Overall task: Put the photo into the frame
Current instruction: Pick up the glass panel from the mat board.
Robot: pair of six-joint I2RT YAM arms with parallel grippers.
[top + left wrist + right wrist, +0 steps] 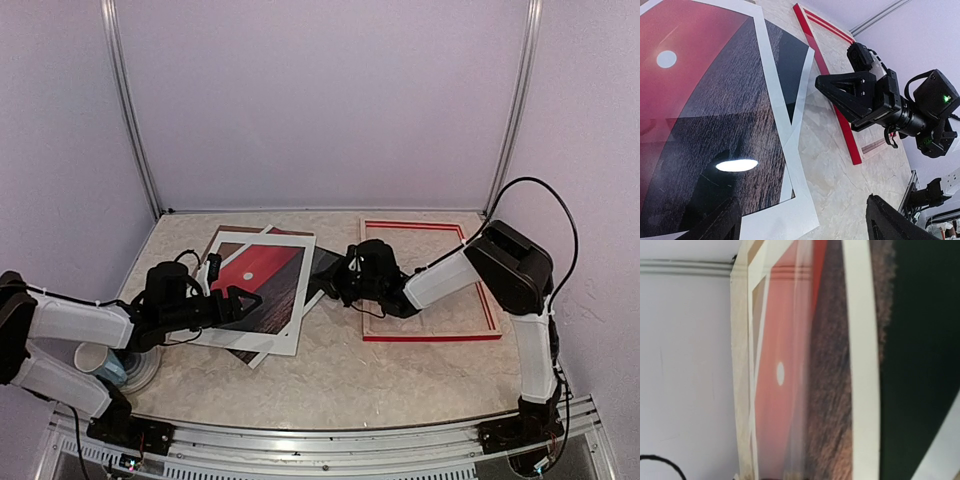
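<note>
Readying the large white-bordered red-sunset print (258, 283) for the thin red rectangular wooden frame (430, 337).

Lying flat just left of the frame, atop a dark white-edged sheet (790, 70). With left gripper (243, 300) fingers wide apart above it and right gripper (820, 85) fingers together at the frame-side edge (hold on paper not discernible), separate only the top print, leaving the under-sheet behind. White cup (95, 358) far left of the frame, no obstacle.

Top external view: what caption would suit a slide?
Open left pincer and shut right pincer by the sunset photo; red frame beside it.
</note>
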